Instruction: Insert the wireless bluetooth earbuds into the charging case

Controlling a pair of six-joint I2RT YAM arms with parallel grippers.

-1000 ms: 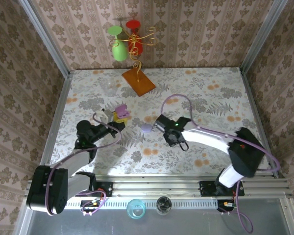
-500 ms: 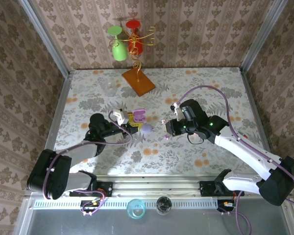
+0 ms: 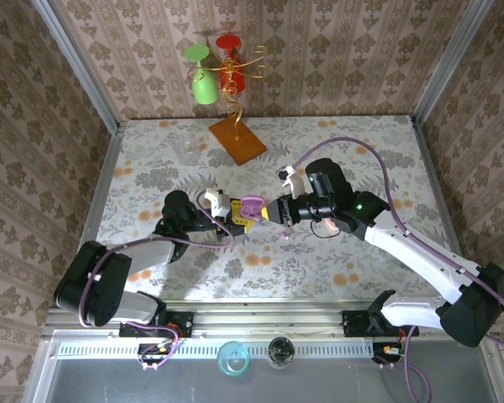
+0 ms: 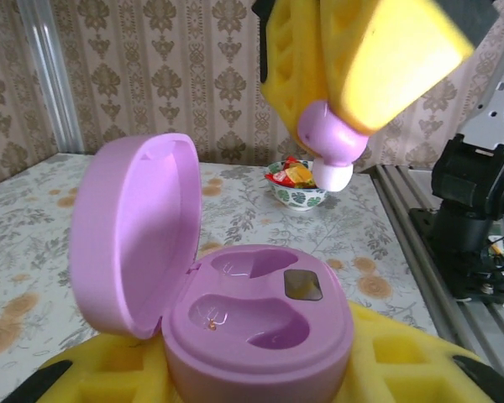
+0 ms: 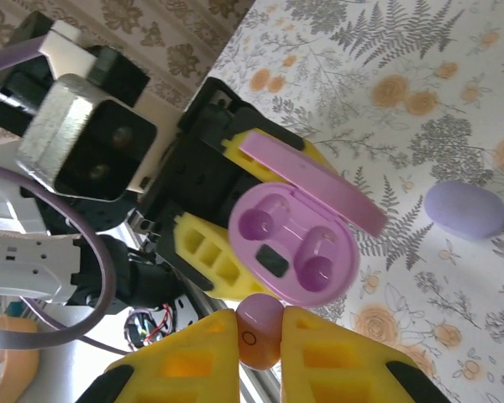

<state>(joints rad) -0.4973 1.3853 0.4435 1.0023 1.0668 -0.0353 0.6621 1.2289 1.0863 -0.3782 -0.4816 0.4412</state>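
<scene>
Top external view gives us the left gripper (image 3: 233,210) at centre-left of the floral table (image 3: 361,159), its yellow fingers clamped on the base of the open pink-lilac charging case (image 3: 251,206). Just right of the case we see the right gripper (image 3: 273,211), its arm reaching in from the right half of the frame.

From the left wrist, we see the case at lower centre, its lid standing open on the left and both wells empty. Above it, right of centre, the right gripper pinches one earbud (image 4: 326,138), lilac with a whitish tip pointing down, apart from the case.

From the right wrist, the earbud sits clamped between yellow fingers at bottom centre, just below the case's rim. A smooth lilac oval object lies on the table at far right, well apart.
</scene>
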